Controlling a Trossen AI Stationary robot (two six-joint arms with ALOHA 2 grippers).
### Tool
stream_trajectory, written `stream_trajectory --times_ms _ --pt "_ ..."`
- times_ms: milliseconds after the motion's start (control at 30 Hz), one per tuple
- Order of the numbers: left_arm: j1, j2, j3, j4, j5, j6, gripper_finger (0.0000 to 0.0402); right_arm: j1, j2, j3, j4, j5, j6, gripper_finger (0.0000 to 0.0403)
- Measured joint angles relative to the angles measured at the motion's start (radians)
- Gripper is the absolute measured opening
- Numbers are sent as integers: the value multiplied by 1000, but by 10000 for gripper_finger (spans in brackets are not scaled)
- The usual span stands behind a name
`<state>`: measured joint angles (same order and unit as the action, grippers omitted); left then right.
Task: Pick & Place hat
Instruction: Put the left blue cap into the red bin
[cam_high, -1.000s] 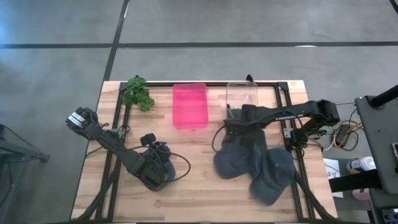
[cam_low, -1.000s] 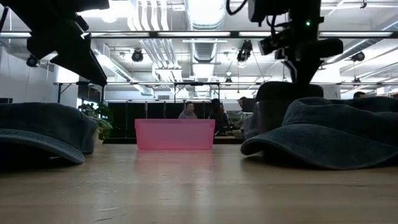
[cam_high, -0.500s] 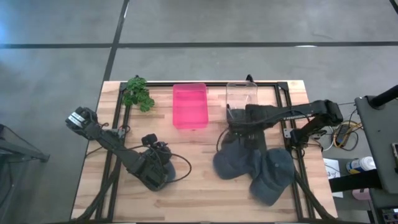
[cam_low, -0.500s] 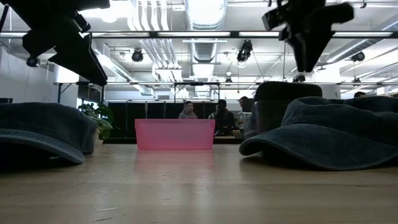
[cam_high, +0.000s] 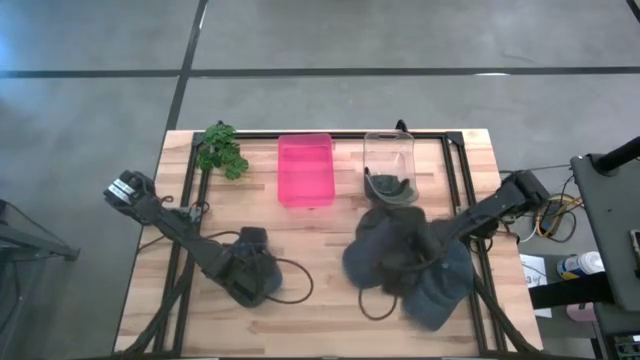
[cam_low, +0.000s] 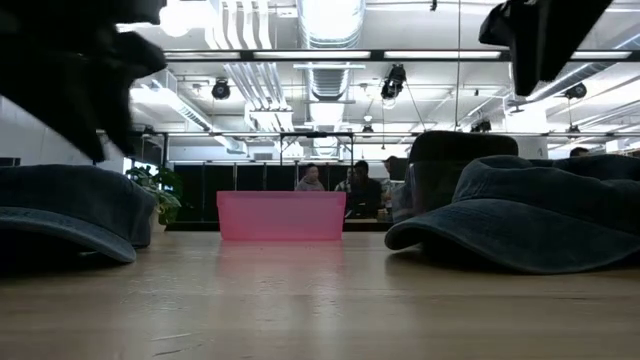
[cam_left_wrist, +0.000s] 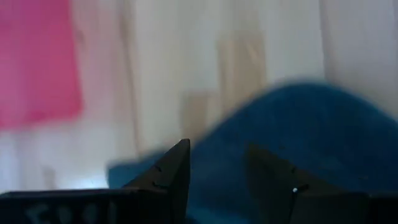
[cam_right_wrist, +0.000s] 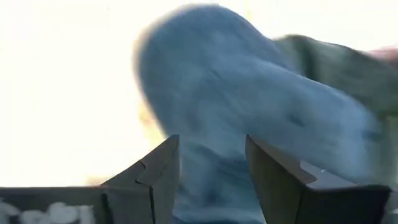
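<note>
One hat (cam_high: 391, 188) is seen lodged in the clear bin (cam_high: 389, 155) at upper centre; two hats (cam_high: 410, 262) are left piled on the counter (cam_high: 320, 290) lower right, beneath the right end effector (cam_high: 398, 275), held apart and empty. The left end effector (cam_high: 252, 272), also apart, is poised over another hat (cam_high: 262, 268) lower left.

Left arm (cam_high: 240, 275) hides hat beneath; wrist views blurred.

Bright overhead light, wrist views blurred
</note>
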<state>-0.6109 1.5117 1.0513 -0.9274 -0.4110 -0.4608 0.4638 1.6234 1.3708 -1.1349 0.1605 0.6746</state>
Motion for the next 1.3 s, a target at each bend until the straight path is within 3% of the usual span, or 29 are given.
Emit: stream_trajectory --times_ms 267,500,600,767,1000,1300 --pt "-14 -26 21 -332 322 -226 142 28 114 0 456 -50 287 177" --pt "-13 -26 -66 -325 484 -332 142 1 248 0 848 -75 380 176" --pt "-13 -25 -115 -270 528 -374 142 -9 312 0 1007 -127 406 174" --pt "-18 -25 -198 -132 582 -434 142 -15 396 8 1119 -214 537 173" --pt "-12 -29 -325 232 594 -445 142 -20 455 29 1123 -181 735 172" --pt "12 -24 -379 684 566 -432 142 -22 456 24 1127 -108 848 173"
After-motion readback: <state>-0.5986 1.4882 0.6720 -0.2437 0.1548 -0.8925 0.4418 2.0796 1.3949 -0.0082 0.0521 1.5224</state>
